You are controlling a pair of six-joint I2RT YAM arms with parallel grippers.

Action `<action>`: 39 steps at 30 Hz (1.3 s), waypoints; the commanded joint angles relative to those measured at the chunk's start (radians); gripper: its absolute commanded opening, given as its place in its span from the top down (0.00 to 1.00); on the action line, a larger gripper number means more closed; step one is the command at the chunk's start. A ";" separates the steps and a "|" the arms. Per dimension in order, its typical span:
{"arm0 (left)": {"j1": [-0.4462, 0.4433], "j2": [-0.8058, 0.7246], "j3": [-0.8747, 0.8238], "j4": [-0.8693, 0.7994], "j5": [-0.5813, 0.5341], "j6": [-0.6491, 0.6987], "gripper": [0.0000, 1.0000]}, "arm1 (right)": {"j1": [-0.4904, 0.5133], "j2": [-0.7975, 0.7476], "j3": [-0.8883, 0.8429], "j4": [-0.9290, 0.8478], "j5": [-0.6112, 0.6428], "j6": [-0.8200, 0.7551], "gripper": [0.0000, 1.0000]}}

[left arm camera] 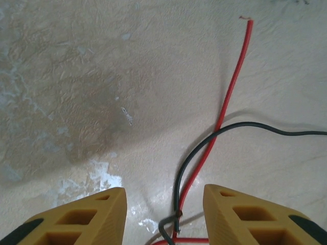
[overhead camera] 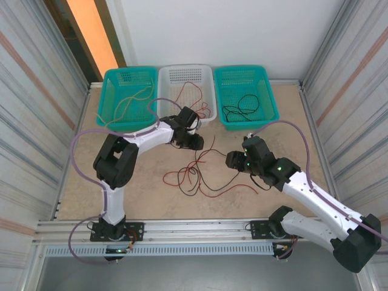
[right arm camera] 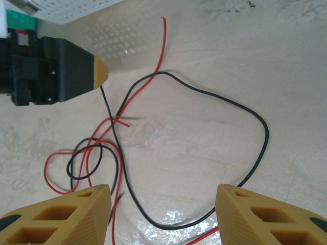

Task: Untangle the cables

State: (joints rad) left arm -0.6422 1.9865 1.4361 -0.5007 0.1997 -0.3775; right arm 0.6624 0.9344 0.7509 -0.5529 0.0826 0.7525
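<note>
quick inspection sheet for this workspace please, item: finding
surface: beige mottled tabletop, worn pale patches
job's things: thin red and black wires tangled mid-table; yellow wire in left teal plastic basket, red wire in white plastic basket, black wire in right teal plastic basket
clutter: nothing seen
grippers: left gripper open, a red and a black strand between its fingers; right gripper open over a black loop
cables: purple-grey arm cables arch beside each arm
surroundings: corrugated side walls, white back wall

Right gripper (right arm camera: 163, 217) stood open above table (right arm camera: 204, 61); black cable (right arm camera: 265, 133) looped between its fingertips, red cables (right arm camera: 50, 178) tangled at left.
</note>
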 commanded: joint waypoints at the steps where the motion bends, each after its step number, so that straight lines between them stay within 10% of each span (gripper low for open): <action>1: 0.004 0.044 0.052 -0.065 0.018 0.034 0.58 | 0.013 0.002 0.025 0.006 0.017 0.027 0.45; 9: -0.003 0.005 0.032 -0.065 0.037 0.053 0.99 | 0.024 -0.011 0.055 -0.010 0.024 0.011 0.44; 24: -0.051 -0.617 -0.017 -0.048 0.133 0.007 1.00 | 0.128 0.027 0.277 0.027 -0.005 -0.176 0.33; 39: 0.017 -0.790 0.056 0.038 0.278 -0.120 1.00 | 0.323 0.206 0.435 0.115 -0.041 -0.309 0.33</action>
State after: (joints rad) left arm -0.6392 1.2415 1.4448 -0.5117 0.4316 -0.4667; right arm 0.9630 1.1145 1.1507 -0.4709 0.0551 0.4782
